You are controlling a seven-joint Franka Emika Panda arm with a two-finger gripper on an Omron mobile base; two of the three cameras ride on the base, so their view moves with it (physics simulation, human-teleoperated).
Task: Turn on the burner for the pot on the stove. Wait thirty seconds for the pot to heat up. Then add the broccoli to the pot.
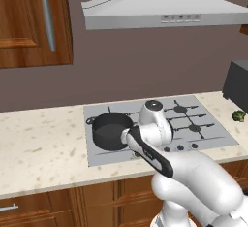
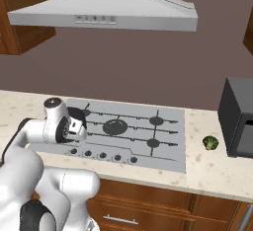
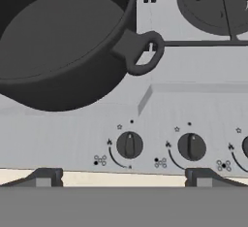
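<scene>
- Two fingers (image 3: 42,176) rise at the bottom of the hand view, spread wide w/ nothing between them; gripper (image 3: 123,177) hovers just above the front edge of the stove (image 3: 193,100), over the knob row.
- Pot (image 1: 112,131) sits on the front-left burner, seen from the left base view; in the hand view its near loop handle (image 3: 143,52) juts toward the knobs. Pot looks empty.
- Knobs: leftmost knob (image 3: 129,145) lies nearly centred between the fingers; second knob (image 3: 192,146) sits toward the right finger. Both pointers read upright, so judged off; no flame visible.
- Broccoli (image 2: 210,142) rests on the counter (image 2: 207,168) right of the stove, beside a dark appliance (image 2: 239,116), well apart from the pot.
- Step in hand (judgement): burner ignition, i.e. task at its start.
- Knob choice: the dot diagram beside each knob is too small to read for certain; leftmost knob is the likely match for the pot's burner, but confirm first.
- Technique: centre over the chosen knob, descend straight, close across the raised ridge, then rotate about the knob axis w/o side drag.
- Risks: clipping the pot handle on approach; catching two knobs; slipping off the ridge if the grip is shallow.
</scene>
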